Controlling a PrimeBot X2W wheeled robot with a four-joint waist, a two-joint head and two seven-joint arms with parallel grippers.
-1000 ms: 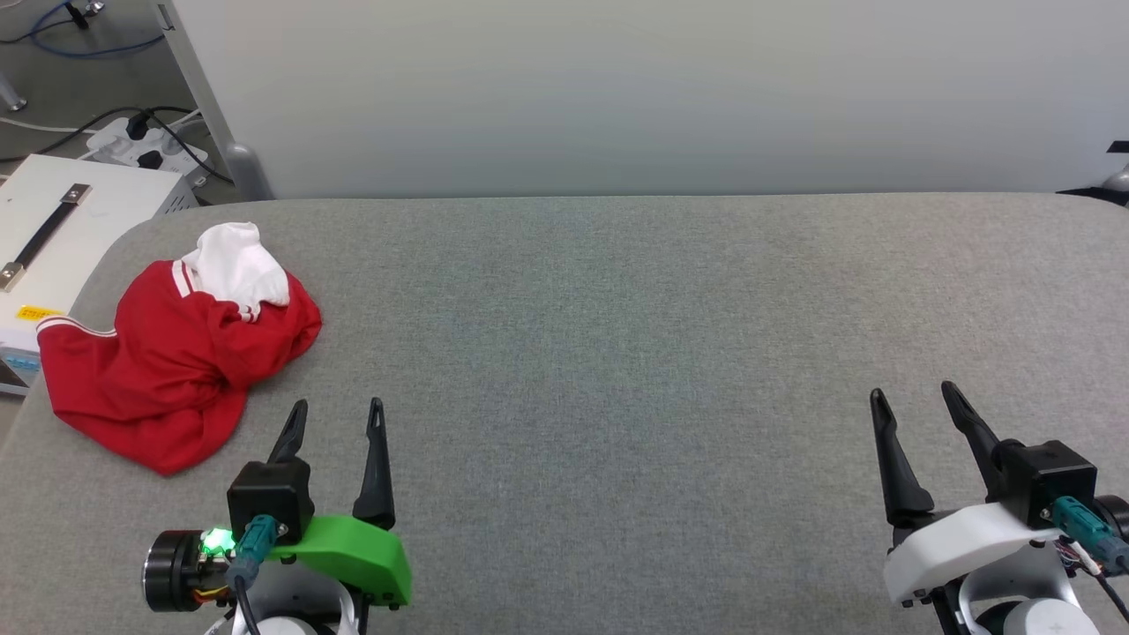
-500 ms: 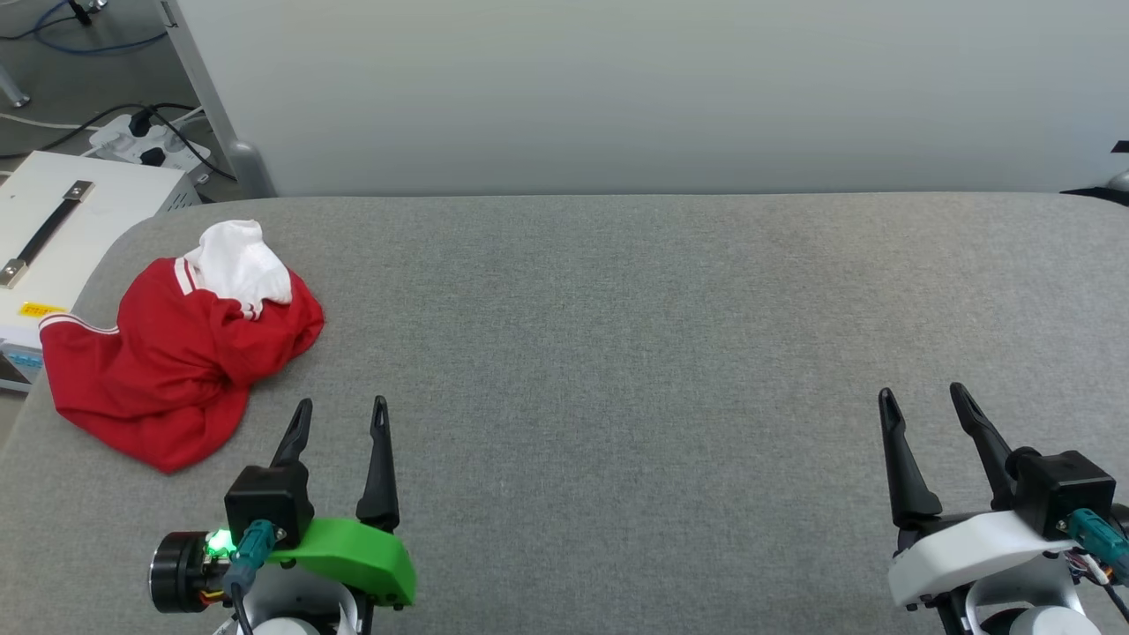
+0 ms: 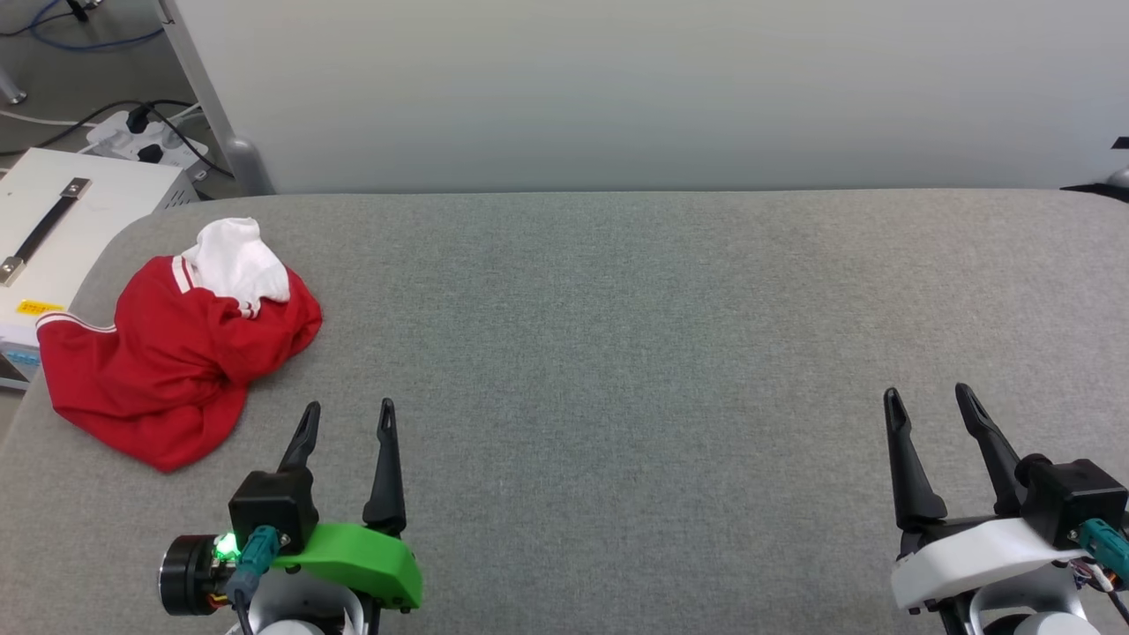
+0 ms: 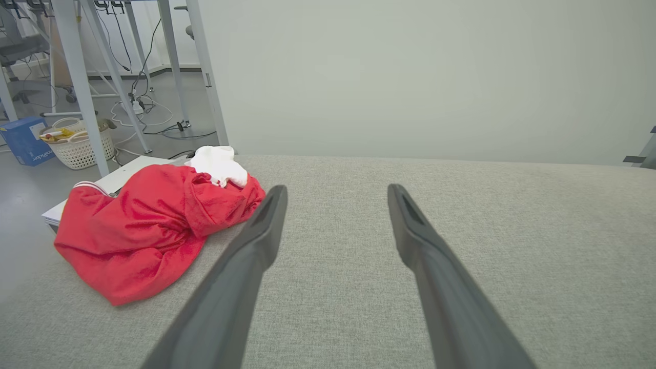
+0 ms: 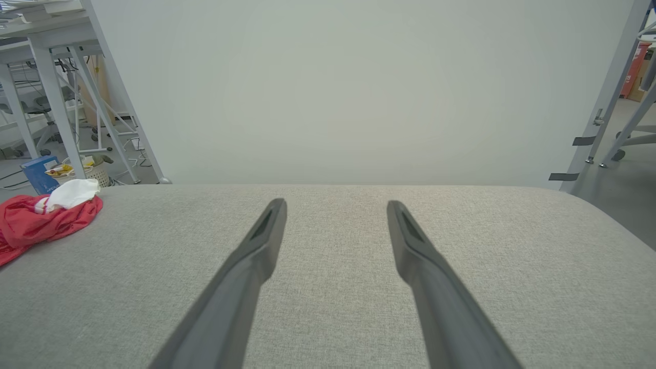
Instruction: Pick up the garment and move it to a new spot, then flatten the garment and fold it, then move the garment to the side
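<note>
Fabric is lying bunched at the left end of the counter (image 3: 617, 353). The shirt (image 3: 168, 370), red with a white sleeve on top, is sitting in a heap near the rounded far-left corner. Its striped hem is reaching the left edge, next to a white box (image 3: 53, 220) that is standing just off that side. The left pincer (image 3: 348, 407) is hovering by the front edge with its fingers spread wide, holding nothing. Its tips are pointing just to the right of the heap's near lobe and are not touching it. The right pincer (image 3: 928, 392) is hovering by the front right, also wide and empty, well apart from the shirt. From the heap across to the rounded right end, a broad stretch of grey counter is lying open. A pale panel (image 3: 617, 88) is running along the far edge.
</note>
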